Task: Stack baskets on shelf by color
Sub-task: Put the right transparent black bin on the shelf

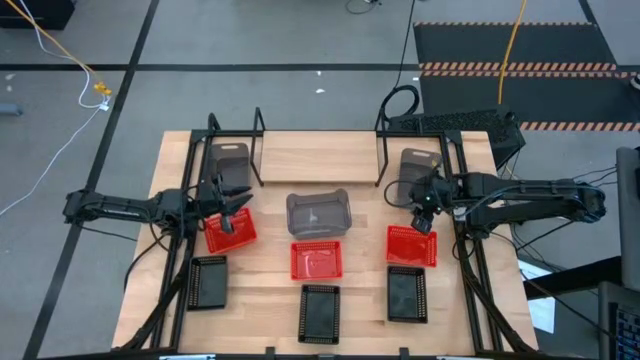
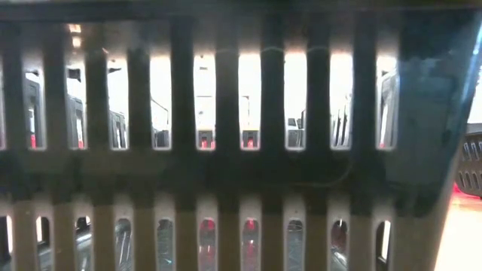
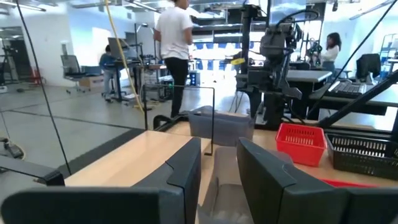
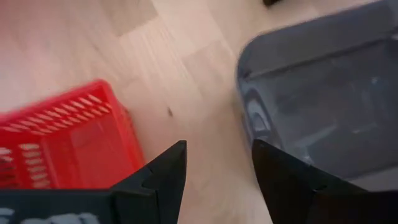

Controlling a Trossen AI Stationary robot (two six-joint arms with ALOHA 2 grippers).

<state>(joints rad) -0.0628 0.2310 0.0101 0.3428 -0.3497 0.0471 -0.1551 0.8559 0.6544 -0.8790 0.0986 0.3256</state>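
The shelf [image 1: 259, 150] is a low wooden board with black wire ends at the table's far middle. Three grey baskets sit on their bases on the table: left [image 1: 231, 160], centre [image 1: 318, 212], right [image 1: 414, 165]. In front of them lie three red baskets [image 1: 316, 260] and, nearest the front edge, three black ones [image 1: 319, 312]. My left gripper [image 1: 237, 212] hovers open over the left red basket [image 1: 230, 232], pointing level across the table [image 3: 217, 168]. My right gripper [image 4: 217, 168] is open and points down at bare wood between the right red basket [image 4: 62, 143] and the right grey basket [image 4: 323, 93].
Black frame rails [image 1: 187, 260] run along both table sides. The low view is blocked by a perforated basket wall [image 2: 226, 135] right at the camera. People stand in the room beyond the table [image 3: 174, 37]. The shelf's board is bare.
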